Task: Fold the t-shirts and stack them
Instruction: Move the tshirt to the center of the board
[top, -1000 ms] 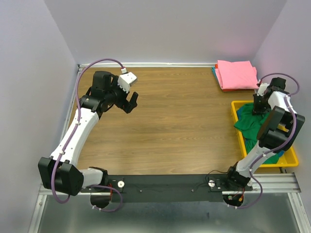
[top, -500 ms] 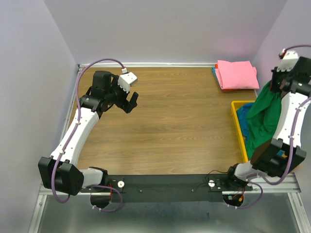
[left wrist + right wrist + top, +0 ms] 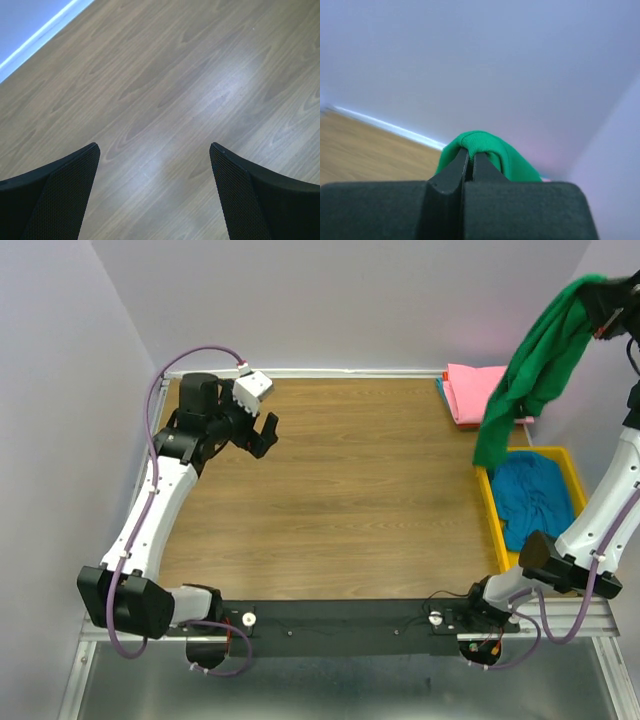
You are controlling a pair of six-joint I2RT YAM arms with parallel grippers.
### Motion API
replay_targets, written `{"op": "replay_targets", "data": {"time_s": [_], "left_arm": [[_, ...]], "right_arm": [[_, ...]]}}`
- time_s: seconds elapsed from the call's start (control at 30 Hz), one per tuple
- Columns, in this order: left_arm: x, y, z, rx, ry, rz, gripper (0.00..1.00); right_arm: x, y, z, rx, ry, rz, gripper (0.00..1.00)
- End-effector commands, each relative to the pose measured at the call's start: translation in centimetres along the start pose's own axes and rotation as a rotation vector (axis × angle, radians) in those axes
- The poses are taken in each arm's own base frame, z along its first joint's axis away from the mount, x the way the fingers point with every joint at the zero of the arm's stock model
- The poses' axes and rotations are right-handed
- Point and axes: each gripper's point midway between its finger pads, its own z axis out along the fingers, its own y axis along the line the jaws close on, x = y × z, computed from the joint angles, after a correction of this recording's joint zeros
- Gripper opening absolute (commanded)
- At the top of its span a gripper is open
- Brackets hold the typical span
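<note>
High at the top right, my right gripper (image 3: 604,292) is shut on the dark green t-shirt (image 3: 535,365), which hangs down from it above the back right of the table. In the right wrist view the green t-shirt (image 3: 485,150) bulges over the right gripper (image 3: 471,156), pinched between the closed jaws. A teal-blue t-shirt (image 3: 530,495) lies crumpled in the yellow tray (image 3: 492,515). A folded pink t-shirt (image 3: 478,395) lies at the back right corner. My left gripper (image 3: 262,430) hovers open over the back left of the table; the left wrist view shows only bare wood between the left gripper (image 3: 155,150) fingers.
The lilac walls enclose the table at the back and both sides. A teal edge (image 3: 441,390) shows under the pink shirt. The black rail (image 3: 340,625) with the arm bases runs along the near edge.
The right arm has risen high and lifted the green t-shirt out of the yellow tray, uncovering the teal-blue one. The left arm shifted slightly back and left, still open.
</note>
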Motion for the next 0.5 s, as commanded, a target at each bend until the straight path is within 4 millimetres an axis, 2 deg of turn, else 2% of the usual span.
{"op": "replay_targets", "data": {"time_s": [0.0, 0.07, 0.1, 0.17, 0.23, 0.27, 0.3, 0.37, 0.4, 0.43, 0.47], "left_arm": [[-2.2, 1.5, -0.7, -0.038, -0.064, -0.033, 0.98], [-2.6, 2.4, -1.1, -0.064, -0.077, -0.059, 0.98], [-2.7, 2.8, -1.2, -0.073, -0.085, -0.066, 0.98], [-3.2, 3.7, -1.7, -0.091, -0.105, -0.090, 0.98], [-4.0, 4.2, -2.1, -0.088, -0.132, -0.102, 0.98], [-4.1, 4.6, -2.4, -0.092, -0.139, -0.108, 0.99], [-4.4, 4.7, -2.4, -0.077, -0.145, -0.110, 0.98], [-4.4, 5.2, -2.7, -0.082, -0.146, -0.122, 0.98], [-4.5, 5.3, -2.9, -0.080, -0.152, -0.120, 0.99], [-4.6, 5.4, -3.1, -0.081, -0.156, -0.122, 0.98], [-4.6, 5.6, -3.2, -0.085, -0.158, -0.124, 0.99]], "right_arm": [[-8.5, 5.5, -0.8, -0.272, -0.262, 0.102, 0.00], [-11.0, 6.5, -1.2, -0.311, -0.349, 0.104, 0.01], [-12.8, 7.5, -1.6, -0.341, -0.416, 0.073, 0.00], [-13.7, 7.6, -0.7, -0.367, -0.448, 0.132, 0.00], [-14.1, 9.0, 0.5, -0.431, -0.465, 0.176, 0.00], [-13.7, 9.7, 1.1, -0.458, -0.457, 0.195, 0.01], [-12.5, 11.3, 2.8, -0.505, -0.423, 0.233, 0.00], [-10.5, 13.3, 4.8, -0.531, -0.369, 0.277, 0.01], [-9.3, 16.3, 5.9, -0.587, -0.334, 0.274, 0.01], [-6.9, 17.5, 7.5, -0.598, -0.276, 0.300, 0.01], [-6.0, 19.2, 8.3, -0.607, -0.253, 0.308, 0.01]]}}
